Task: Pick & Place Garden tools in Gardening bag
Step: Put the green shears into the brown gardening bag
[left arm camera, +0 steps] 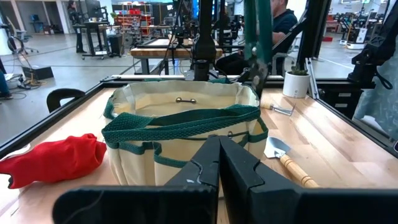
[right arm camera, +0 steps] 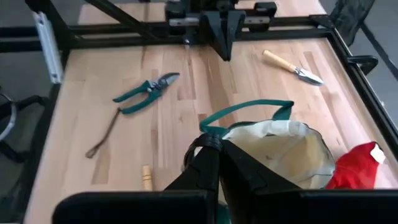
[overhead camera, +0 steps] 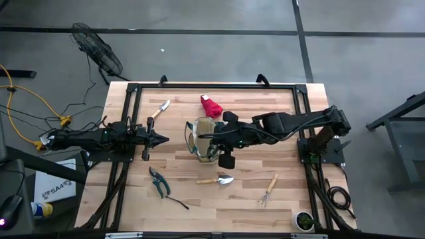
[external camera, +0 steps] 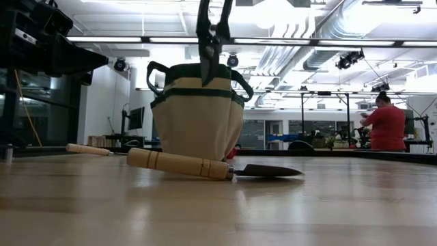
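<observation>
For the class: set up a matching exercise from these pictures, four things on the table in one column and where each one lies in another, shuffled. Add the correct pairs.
Things:
1. red glove
2. pruning shears
3. hand rake
4. right gripper

Places:
A. over the gardening bag
B. near the potted plant
C. at the table's far edge, beside the bag
D. below the left gripper in the high view, beside a thin dark weeder

Pairs: 1-C, 2-D, 3-B, 4-A
</observation>
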You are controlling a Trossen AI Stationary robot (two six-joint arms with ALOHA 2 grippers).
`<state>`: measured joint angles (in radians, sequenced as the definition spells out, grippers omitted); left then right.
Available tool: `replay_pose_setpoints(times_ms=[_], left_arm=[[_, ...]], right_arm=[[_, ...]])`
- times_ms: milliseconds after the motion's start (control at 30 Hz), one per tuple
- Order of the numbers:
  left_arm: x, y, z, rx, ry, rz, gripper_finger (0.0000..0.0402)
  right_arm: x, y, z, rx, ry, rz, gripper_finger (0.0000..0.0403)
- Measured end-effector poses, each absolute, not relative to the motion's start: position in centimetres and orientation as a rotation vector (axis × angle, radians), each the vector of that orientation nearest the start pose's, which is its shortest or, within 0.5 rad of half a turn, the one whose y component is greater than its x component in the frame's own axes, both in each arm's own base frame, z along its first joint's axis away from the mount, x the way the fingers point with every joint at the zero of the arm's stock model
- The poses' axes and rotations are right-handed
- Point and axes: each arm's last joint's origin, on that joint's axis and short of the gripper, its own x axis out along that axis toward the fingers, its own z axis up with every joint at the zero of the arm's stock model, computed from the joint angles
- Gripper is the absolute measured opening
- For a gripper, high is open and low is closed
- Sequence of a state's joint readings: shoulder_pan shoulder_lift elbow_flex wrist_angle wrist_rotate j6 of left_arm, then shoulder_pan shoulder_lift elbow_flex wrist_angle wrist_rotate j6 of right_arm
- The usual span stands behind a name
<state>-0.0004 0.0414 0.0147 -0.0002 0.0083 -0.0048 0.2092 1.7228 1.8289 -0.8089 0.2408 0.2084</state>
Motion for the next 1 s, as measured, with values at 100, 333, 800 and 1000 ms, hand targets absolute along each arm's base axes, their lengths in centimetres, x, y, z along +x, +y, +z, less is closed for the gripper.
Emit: replay_pose_setpoints(times_ms=[100, 333, 800, 1000], left_arm=[[9.9, 0.0, 16.5, -0.005, 0.027, -0.009, 0.0001], [9.9, 0.0, 16.5, -0.005, 0.027, -0.009, 0.0001], [9.9, 0.0, 16.5, -0.005, 0.027, -0.009, 0.0001], [9.9, 0.0, 16.5, -0.005, 0.027, -0.009, 0.0001]], right_arm=[[36.8, 6.9, 38.4, 0.043, 0.687, -0.104, 0.0004], [37.4, 6.8, 37.7, 0.022, 0.693, -0.15, 0.0004], [37.7, 7.4, 36.9, 0.073, 0.717, -0.163, 0.0004], [37.6, 8.2, 36.9, 0.107, 0.717, -0.158, 0.0004]])
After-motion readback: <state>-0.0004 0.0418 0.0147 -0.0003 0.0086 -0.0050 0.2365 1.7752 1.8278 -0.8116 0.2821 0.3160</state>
